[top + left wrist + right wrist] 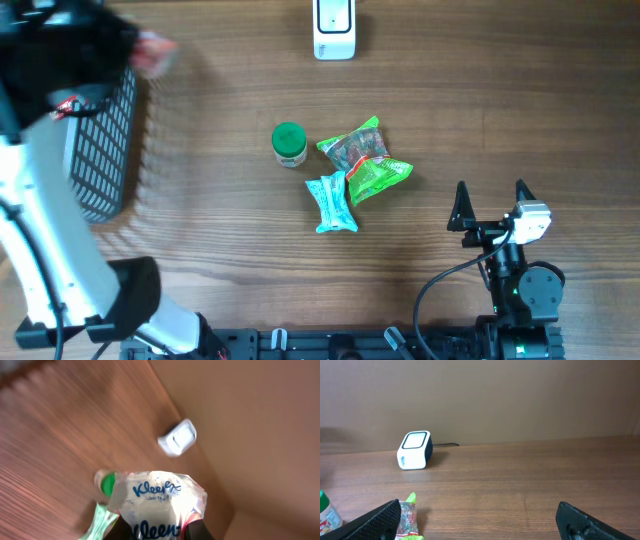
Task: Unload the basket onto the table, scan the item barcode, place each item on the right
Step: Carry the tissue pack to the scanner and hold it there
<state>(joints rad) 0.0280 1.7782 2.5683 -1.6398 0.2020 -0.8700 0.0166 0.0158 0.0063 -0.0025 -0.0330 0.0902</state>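
My left gripper (pixel 160 530) is shut on a clear Kleenex tissue pack (pixel 160 502) with blue lettering, which fills the bottom of the left wrist view. Overhead, that arm is a blur at the far left, with the pack a pinkish smear (pixel 155 50) above the table. The white barcode scanner (pixel 334 30) stands at the far edge, to the right of the held pack, and shows as the scanner (pixel 177 437) and the scanner (pixel 414 450) in the wrist views. My right gripper (pixel 490 205) rests open near the front right, holding nothing.
A black mesh basket (pixel 100 150) sits at the left under the left arm. Mid-table lie a green-capped bottle (pixel 289 143), one green snack packet (pixel 355 145) (pixel 380 175) and a teal tissue pack (pixel 332 203). A brown wall backs the table.
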